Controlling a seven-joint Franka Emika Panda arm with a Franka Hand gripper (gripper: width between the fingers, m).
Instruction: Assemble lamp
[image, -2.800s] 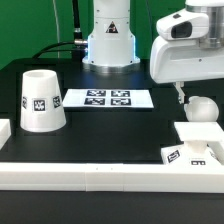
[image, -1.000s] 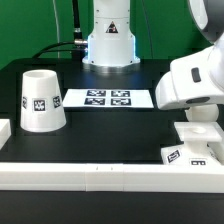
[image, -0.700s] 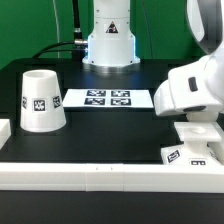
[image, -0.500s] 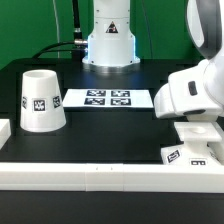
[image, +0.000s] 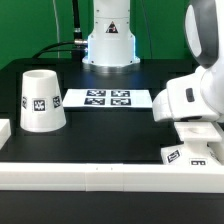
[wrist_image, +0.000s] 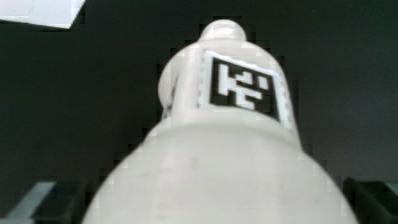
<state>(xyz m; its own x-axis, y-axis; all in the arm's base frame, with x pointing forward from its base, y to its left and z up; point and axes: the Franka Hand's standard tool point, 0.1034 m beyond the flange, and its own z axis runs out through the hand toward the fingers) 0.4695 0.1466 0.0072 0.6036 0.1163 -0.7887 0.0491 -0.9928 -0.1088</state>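
The white bulb (wrist_image: 222, 150) fills the wrist view, with its black-and-white tag facing the camera. My gripper (wrist_image: 205, 205) is open with the bulb between its jaws; a dark fingertip (wrist_image: 45, 200) shows close beside the bulb. In the exterior view the bulb is hidden behind my white hand (image: 190, 100), which hangs low just behind the flat square base (image: 195, 145) at the front right. The tapered shade (image: 42, 100) stands mouth down at the left.
The marker board (image: 105, 98) lies flat in the middle at the back. A long white rail (image: 100, 175) runs along the front edge, with a short piece (image: 4, 130) at the left. The arm's pedestal (image: 108, 40) stands behind the marker board.
My hand has come down and forward over the bulb, which showed beside the gripper 2.8 s ago and is now covered. The shade and base have not moved.
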